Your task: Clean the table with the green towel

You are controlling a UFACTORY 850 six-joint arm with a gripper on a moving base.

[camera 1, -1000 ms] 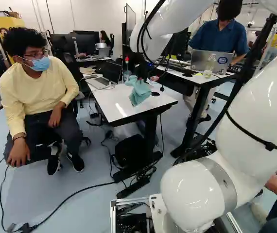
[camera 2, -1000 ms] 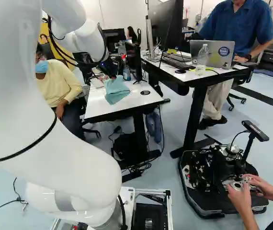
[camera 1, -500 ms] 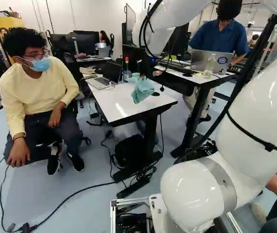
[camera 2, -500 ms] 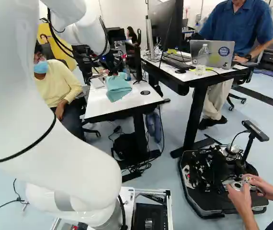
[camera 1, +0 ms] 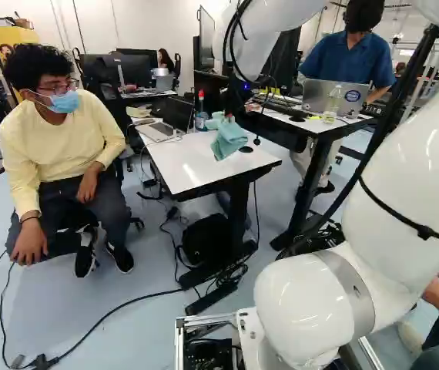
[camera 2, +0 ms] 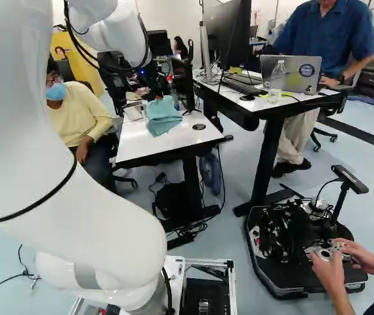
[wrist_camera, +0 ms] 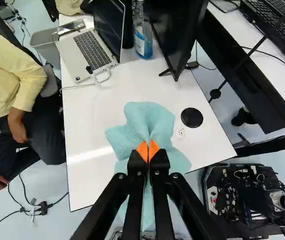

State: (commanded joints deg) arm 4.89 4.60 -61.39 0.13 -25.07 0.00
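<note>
My gripper is over the small white table in the left base view. Its orange-padded fingertips are pinched together on the blue-green towel in the wrist view. Folds of cloth spread ahead of the fingers and to both sides of them, and more hangs beneath. The right base view shows the towel draped down from the gripper, near the round black disc. Whether its lower edge touches the tabletop I cannot tell.
An open laptop, a blue spray bottle and a monitor stand along the table's far part. A seated person is close beside its left edge. A taller desk stands to the right, with another robot's base nearer.
The arm has shifted a little to the right and farther away over the table, carrying the gripped towel with it. The base has stayed in place.
</note>
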